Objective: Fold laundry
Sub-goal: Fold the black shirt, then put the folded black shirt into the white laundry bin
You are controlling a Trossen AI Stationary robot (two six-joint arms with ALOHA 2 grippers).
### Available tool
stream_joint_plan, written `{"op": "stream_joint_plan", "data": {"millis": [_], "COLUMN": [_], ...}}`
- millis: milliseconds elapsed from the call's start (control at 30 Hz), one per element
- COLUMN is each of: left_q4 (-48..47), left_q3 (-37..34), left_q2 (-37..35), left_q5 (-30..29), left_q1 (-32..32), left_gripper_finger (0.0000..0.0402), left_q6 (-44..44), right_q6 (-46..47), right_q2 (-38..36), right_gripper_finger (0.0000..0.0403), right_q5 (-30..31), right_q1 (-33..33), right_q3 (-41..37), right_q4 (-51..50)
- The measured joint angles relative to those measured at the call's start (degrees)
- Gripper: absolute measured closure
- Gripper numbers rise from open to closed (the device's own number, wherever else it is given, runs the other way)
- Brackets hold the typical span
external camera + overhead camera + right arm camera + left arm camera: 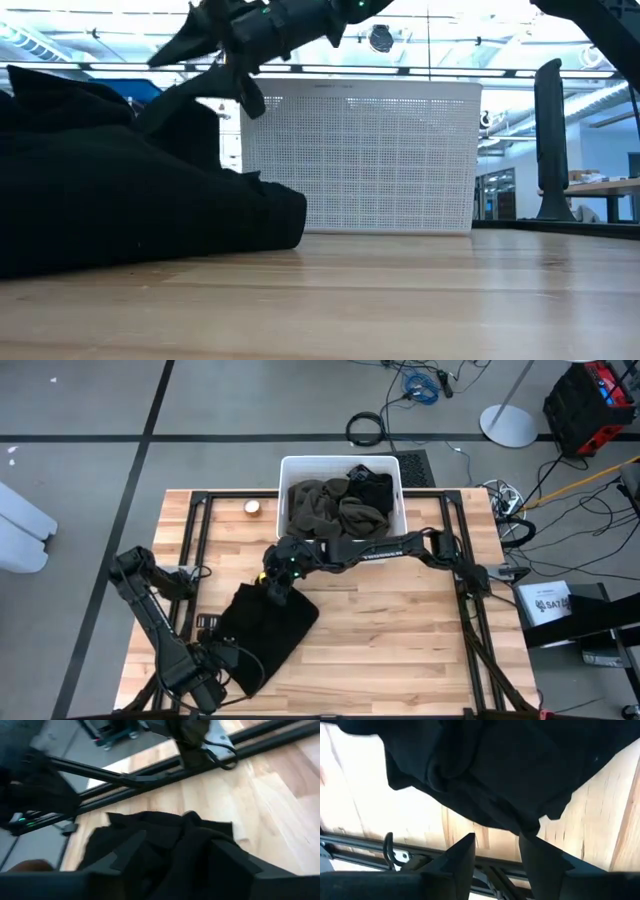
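Observation:
A black garment (262,632) lies bunched on the wooden table, left of centre; it also shows in the low view (120,200). My right gripper (275,588) reaches over from the right and is letting go of the garment's far edge, which is raised above the heap. My left gripper (232,665) is open at the garment's near-left edge. In the left wrist view its fingers (465,852) stand just short of the black hem (530,827). More laundry, dark olive-grey (335,505) and black (372,485), lies in the white bin. My right gripper is releasing a bunched fold of the garment's far edge (185,837) from between its two fingers, slanting down from above. The heap rests on the table. My left gripper: I cannot tell whether a fingertip touches the hem.
The white perforated bin (290,465) stands at the table's far middle and fills the low view's background (400,160). A small round object (253,508) lies left of the bin. Black frame rails (200,540) run along the table's left and right sides. Bare wood lies right of the garment.

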Motion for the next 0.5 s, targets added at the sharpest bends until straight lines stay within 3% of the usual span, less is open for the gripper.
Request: {"op": "stream_joint_plan", "data": {"millis": [200, 400, 500], "left_q4": [0.1, -0.1, 0.9], "left_q3": [2.4, 2.9, 2.9], "left_q2": [-0.9, -4.1, -5.0], "left_q5": [-5.0, -8.7, -10.3], "left_q1": [-1.5, -2.2, -2.8], "left_gripper_finger": [0.0238, 0.0238, 0.0237], "left_q6": [-1.0, -6.1, -8.1], "right_q6": [-2.1, -2.5, -2.5], "right_q2": [-3.3, -6.8, -7.9], "right_gripper_finger": [0.0196, 0.0196, 0.0199], "right_q5": [-1.9, 3.4, 2.9], "right_q1": [-1.1, -1.9, -2.1], "right_q3": [2.3, 3.1, 3.0], "right_q4": [-1.7, -1.9, -3.7]}}
